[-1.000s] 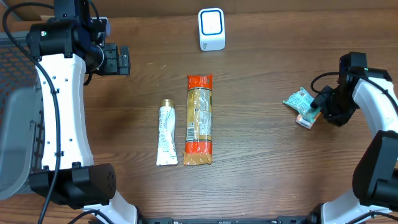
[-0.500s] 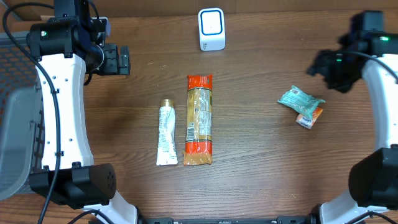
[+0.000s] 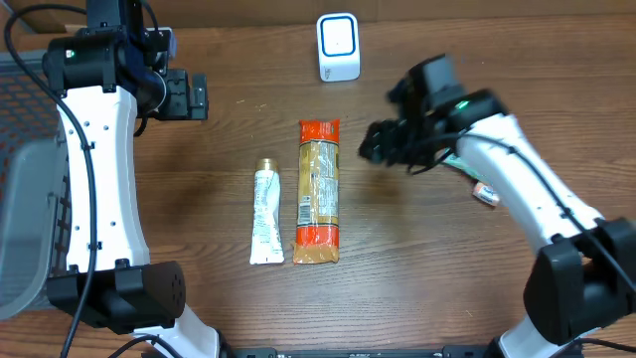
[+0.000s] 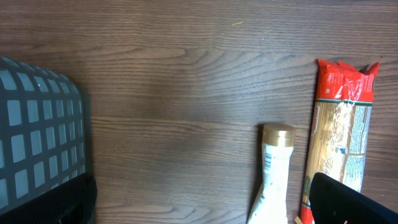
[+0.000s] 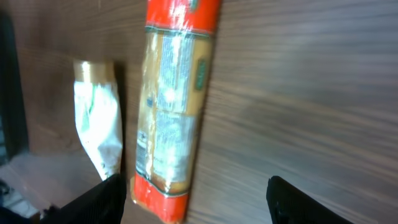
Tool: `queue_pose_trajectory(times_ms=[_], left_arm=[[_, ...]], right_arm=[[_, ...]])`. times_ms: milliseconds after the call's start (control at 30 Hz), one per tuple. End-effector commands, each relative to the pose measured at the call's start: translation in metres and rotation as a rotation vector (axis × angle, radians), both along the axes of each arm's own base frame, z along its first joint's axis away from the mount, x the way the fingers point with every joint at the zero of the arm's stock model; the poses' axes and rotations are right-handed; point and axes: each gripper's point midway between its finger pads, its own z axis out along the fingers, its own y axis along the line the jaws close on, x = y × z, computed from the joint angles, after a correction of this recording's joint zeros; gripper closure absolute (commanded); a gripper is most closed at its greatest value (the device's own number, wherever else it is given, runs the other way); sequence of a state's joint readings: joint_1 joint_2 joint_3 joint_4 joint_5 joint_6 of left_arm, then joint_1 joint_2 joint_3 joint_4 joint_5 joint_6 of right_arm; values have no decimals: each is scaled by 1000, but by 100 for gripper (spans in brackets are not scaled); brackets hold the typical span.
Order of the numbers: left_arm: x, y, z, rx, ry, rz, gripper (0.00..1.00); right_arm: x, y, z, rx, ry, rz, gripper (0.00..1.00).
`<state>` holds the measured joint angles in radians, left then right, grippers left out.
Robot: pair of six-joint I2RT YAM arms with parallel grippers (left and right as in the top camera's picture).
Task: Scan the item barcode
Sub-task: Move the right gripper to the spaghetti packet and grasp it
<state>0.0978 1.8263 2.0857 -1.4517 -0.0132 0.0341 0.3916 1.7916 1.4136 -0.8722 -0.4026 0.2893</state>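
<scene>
- Brown wood counter [image 3: 417, 283] carries a white scanner [image 3: 338, 47], which stands upright at the far edge near the middle.
- A long pack [image 3: 319, 191], red at both ends and yellowish between, lies flat at the centre. It runs lengthwise away from the robot, well short of the scanner.
- A white tube [image 3: 265, 214] with a gold cap lies parallel, just left of the pack, cap toward the far edge. A thin strip of wood shows between them.
- The right arm [image 3: 517, 189] reaches in across the counter, and the right jaws hang just right of the pack's far end, clear of it.
- In the blurred right wrist view, the dark fingers [image 5: 102, 199] stand wide apart. They grip nothing, with only the pack's red end and bare wood between them.
- A small packet [image 3: 487, 195], orange at its end, shows from under the right arm, well right of the pack. The rest of it is hidden.
- The left arm [image 3: 94, 149] stands at the far left, and the left jaws are near the far-left corner, well away from tube and pack.
- The left wrist view shows its fingers [image 4: 348, 199] at the lower corners, spread wide and empty.
- A grey mesh basket [image 3: 20, 199] sits at the left edge, beside the left arm.
</scene>
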Motion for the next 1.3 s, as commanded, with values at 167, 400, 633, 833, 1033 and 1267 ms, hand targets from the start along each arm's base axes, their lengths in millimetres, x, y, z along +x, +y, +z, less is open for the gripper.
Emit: queue_pose_trajectory(times_ms=[167,400,633,833,1033,1267], left_arm=[[2,-2,-4,10,13,-22,0],[2,-2,-4,10,13,-22,0],[2,-2,-4,10,13,-22,0],[2,-2,-4,10,13,-22,0],[2,-2,-4,10,13,-22,0],[2,-2,-4,10,13,-22,0]], right_arm=[[-26,44,-36,131,76,-2,26],[-19,55,-58,146,84,14,27],[-25,65,-97,174,178,43,29],[-30,69,-110,186,230,35,32],[-31,78,-123,193,271,-13,34],[-32,95,-137,201,299,-59,49]])
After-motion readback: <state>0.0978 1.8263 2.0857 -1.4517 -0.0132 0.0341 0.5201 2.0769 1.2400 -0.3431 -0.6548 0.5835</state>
